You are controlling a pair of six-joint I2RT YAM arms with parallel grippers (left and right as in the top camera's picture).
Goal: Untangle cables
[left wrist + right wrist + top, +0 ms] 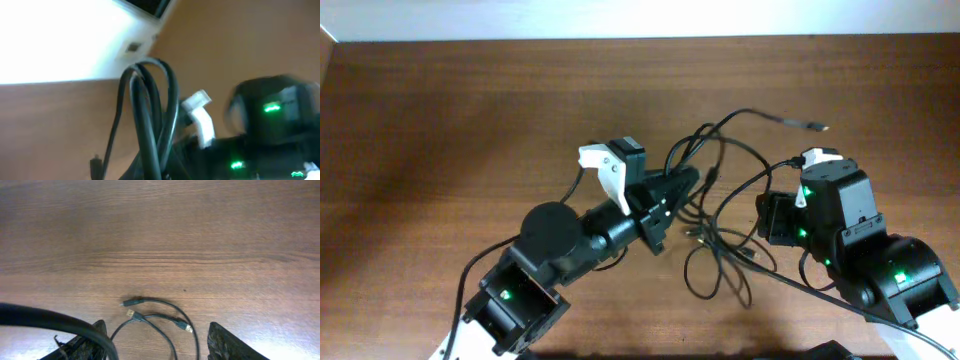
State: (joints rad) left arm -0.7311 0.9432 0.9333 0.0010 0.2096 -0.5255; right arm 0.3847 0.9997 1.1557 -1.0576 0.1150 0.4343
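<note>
- Step in hand: pulling apart, mid-way. The thin black cables [720,225], flexible cords with small plug ends, hang as one loose knot from the left gripper, partly on the brown wooden table [470,110], just toward 3 o'clock of its centre.
- The black left gripper [685,182] sits at the knot's 10 o'clock with its jaws together. The left wrist view shows a bunch of looped strands [150,115] standing up right in front of the lens, so I judge it is pinched on them. The contact point itself is blurred.
- The black right gripper [156,330] is at the knot's 3 o'clock, jaws apart, nothing between them. It hangs above the table.
- Below its jaws lie three loose ends near each other: a black plug [127,302], a silver flat plug [131,314] and a second silver plug [187,328].
- One long strand runs out toward 1 o'clock and ends in a small plug [815,126], well apart from the knot.
- A thick black cord [50,320] crosses that view at 8 o'clock; I cannot tell whether it is a task cable or arm wiring.
- Progress: early to middle by my reading. Several loops overlap at 6 o'clock of the knot, and no cord lies fully separate.
- Next move, as I judge it: the right gripper drops onto one free end and closes, then draws toward 3 o'clock while the left one holds. Go slowly, since a crossing strand could cinch the knot tighter.
</note>
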